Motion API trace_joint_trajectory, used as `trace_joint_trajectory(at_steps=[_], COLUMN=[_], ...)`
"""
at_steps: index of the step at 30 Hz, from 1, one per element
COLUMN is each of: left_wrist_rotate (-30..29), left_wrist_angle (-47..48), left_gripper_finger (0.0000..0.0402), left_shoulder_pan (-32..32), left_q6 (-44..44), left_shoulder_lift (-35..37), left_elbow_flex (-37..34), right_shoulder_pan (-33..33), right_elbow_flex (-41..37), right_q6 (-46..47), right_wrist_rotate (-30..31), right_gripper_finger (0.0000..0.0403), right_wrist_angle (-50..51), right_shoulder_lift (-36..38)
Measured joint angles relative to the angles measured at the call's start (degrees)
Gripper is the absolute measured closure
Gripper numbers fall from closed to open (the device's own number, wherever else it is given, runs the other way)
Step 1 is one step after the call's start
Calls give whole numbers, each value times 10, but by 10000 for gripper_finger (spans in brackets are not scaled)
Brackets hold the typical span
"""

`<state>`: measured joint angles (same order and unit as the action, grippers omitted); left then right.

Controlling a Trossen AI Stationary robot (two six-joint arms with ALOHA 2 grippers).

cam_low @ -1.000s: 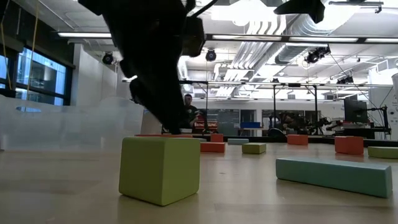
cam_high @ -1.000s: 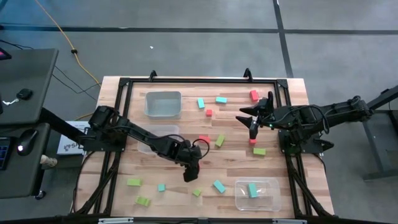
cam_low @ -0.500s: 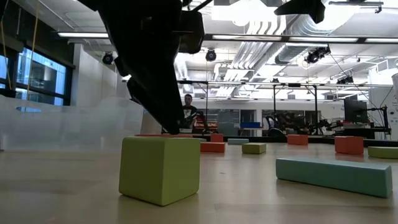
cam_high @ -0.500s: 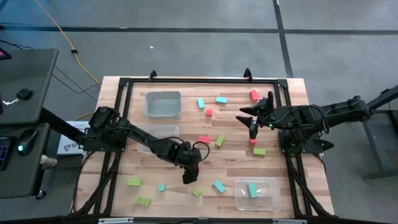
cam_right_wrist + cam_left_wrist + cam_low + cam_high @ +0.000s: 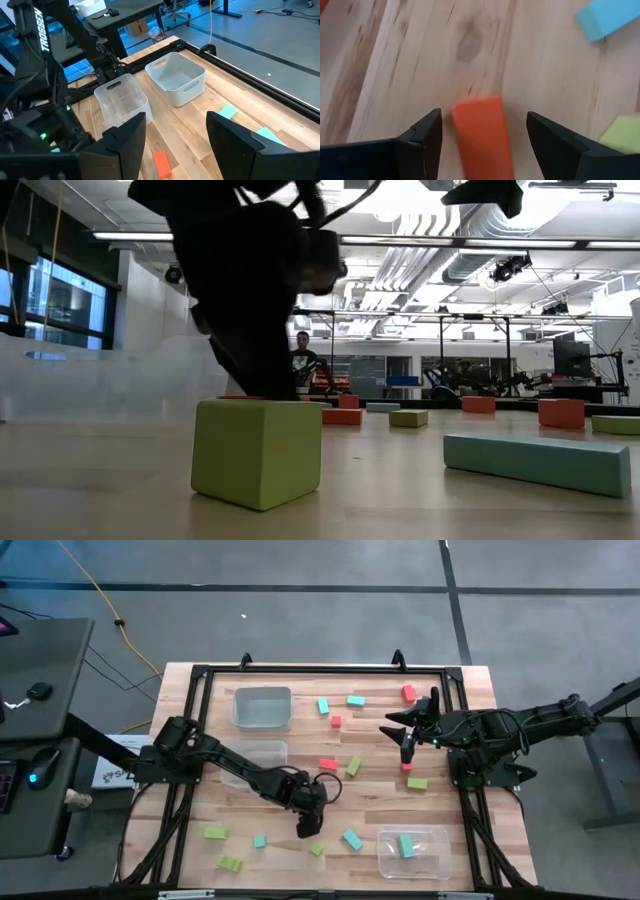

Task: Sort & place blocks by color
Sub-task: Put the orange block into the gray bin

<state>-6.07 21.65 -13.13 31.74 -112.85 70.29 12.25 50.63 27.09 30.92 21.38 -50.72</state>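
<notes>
While the left hand (image 5: pixel 305 828) hangs low over the wooden surface (image 5: pixel 250 810) toward its front middle, its two fingers (image 5: pixel 420 137) stand wide apart with a red block (image 5: pixel 482 137) lying on the wood between them; neither finger touches it, so nothing is gripped. In the left wrist view a teal block (image 5: pixel 610 17) and a lime green block (image 5: pixel 622 135) lie off to one side of that red one. The right hand (image 5: pixel 408 737) hovers above the surface's right part, fingers partly spread and holding nothing, near a red block (image 5: pixel 407 768) and a green bar (image 5: pixel 417 783). Other blocks are scattered about: a red bar (image 5: pixel 328 764) and a green one (image 5: pixel 353 766) near the middle, teal pieces (image 5: pixel 356 700) toward the far edge, green ones (image 5: pixel 215 833) at the front left. One teal block (image 5: pixel 405 846) lies inside the clear tub (image 5: pixel 440 840) at the front right. Two more tubs (image 5: pixel 262 708) stand at the left, and the right wrist view shows nothing in either of them. From the low view a green cube (image 5: pixel 258 452) sits nearest, a teal bar (image 5: pixel 538 462) beside it
</notes>
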Motion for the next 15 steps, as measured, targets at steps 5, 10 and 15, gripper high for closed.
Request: trace_joint_trajectory(at_steps=[5, 10, 15], left_wrist_rotate=[-12, -15, -19], left_wrist_angle=[16, 18, 46], left_gripper_finger=[184, 227, 290], left_shoulder_pan=[-5, -4, -4], left_q6=[-13, -14, -16], left_shoulder_lift=[-22, -27, -27], left_elbow_flex=[27, 32, 32], right_shoulder_pan=[0, 0, 0], right_elbow_flex=[0, 0, 0], right_q6=[0, 0, 0], right_wrist_rotate=[0, 0, 0], right_gripper_finger=[206, 206, 206], right_wrist_angle=[0, 2, 3], right_shoulder_lift=[0, 0, 0])
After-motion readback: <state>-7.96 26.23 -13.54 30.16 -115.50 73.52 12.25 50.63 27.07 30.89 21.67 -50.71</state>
